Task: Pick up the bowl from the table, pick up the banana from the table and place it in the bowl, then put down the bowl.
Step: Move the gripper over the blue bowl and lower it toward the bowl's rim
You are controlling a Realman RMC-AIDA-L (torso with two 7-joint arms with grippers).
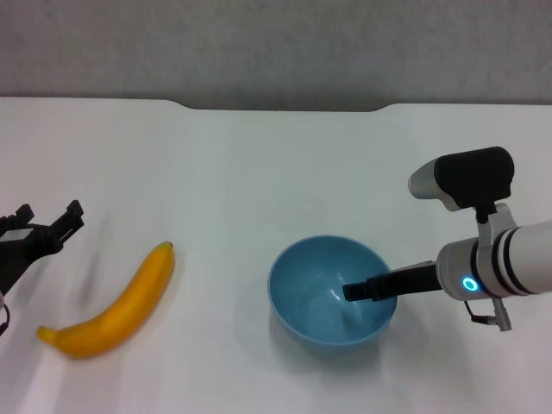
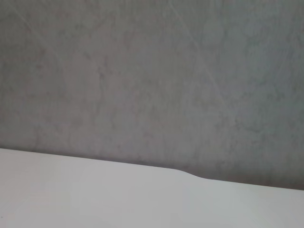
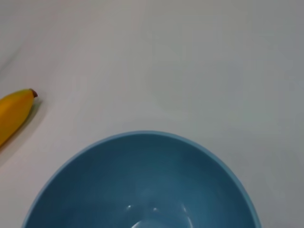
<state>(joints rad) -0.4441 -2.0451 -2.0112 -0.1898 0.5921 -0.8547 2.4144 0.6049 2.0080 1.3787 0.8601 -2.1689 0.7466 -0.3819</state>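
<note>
The right gripper point(image 1: 355, 291) was open at the bowl point(image 1: 321, 285)'s rim; the left gripper point(image 1: 47, 222) hung open beside the banana point(image 1: 116, 307) on the table point(image 1: 259, 172).

Plain white flat tabletop point(image 1: 259, 172) fills most of the scene, matte, evenly lit, soft shadows only. Shallow notch point(image 1: 285, 107) cut in its far edge. Behind it a mottled grey wall point(image 2: 152, 71), unmarked, with faint cloudy streaks across it.
</note>
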